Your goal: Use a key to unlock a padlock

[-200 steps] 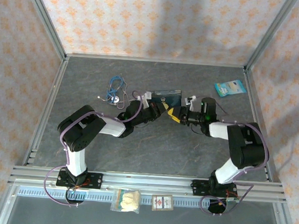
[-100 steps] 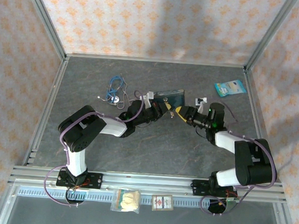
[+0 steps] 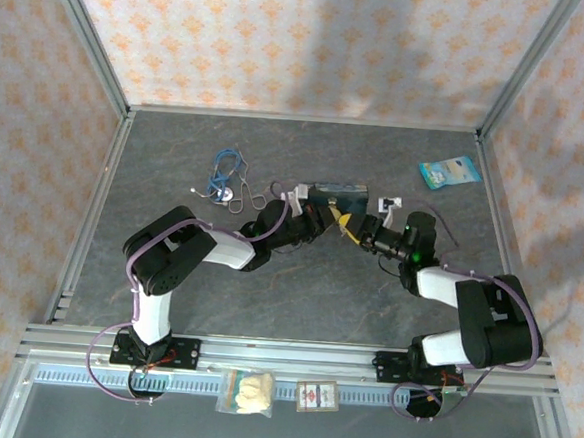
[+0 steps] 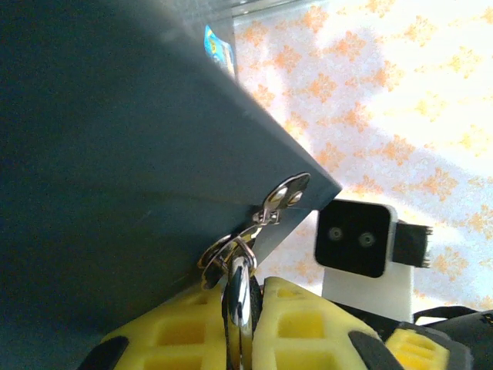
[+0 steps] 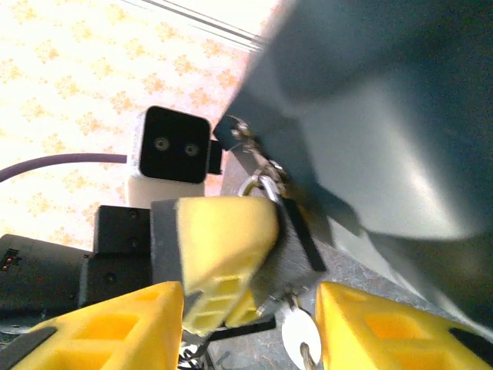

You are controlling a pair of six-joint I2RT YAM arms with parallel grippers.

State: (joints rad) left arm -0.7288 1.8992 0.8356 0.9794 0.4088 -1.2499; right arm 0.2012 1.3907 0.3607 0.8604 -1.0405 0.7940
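On the near rail lay a clear packet of pale pieces (image 3: 245,390) and a small brown printed packet (image 3: 316,395), well apart from my work. Over the middle of the grey stone-patterned table (image 3: 296,300) my two arms met nose to nose.

My left pincer (image 4: 240,320) was clamped, its yellow pads pressed together, on the small dark-bodied padlock with a thin silver shackle (image 5: 291,247), which it held edge-on between them. My right pincer (image 5: 250,316) stood apart, with one yellow finger on each side of the padlock. The tiny pale silver key with a round head (image 5: 299,333) hung just beneath the padlock's body, between my spread right fingers. Whether its blade sat in the keyhole I could not tell.

Just past my left pads, the shackle hooked into the shiny metal hasp (image 4: 283,193) at the corner of the dark blue painted box (image 3: 336,194), which stood just beyond both pincers. Farther off to the left lay a tangled blue cord bundle (image 3: 225,174). Near the far right corner lay a light blue printed sachet (image 3: 449,172).
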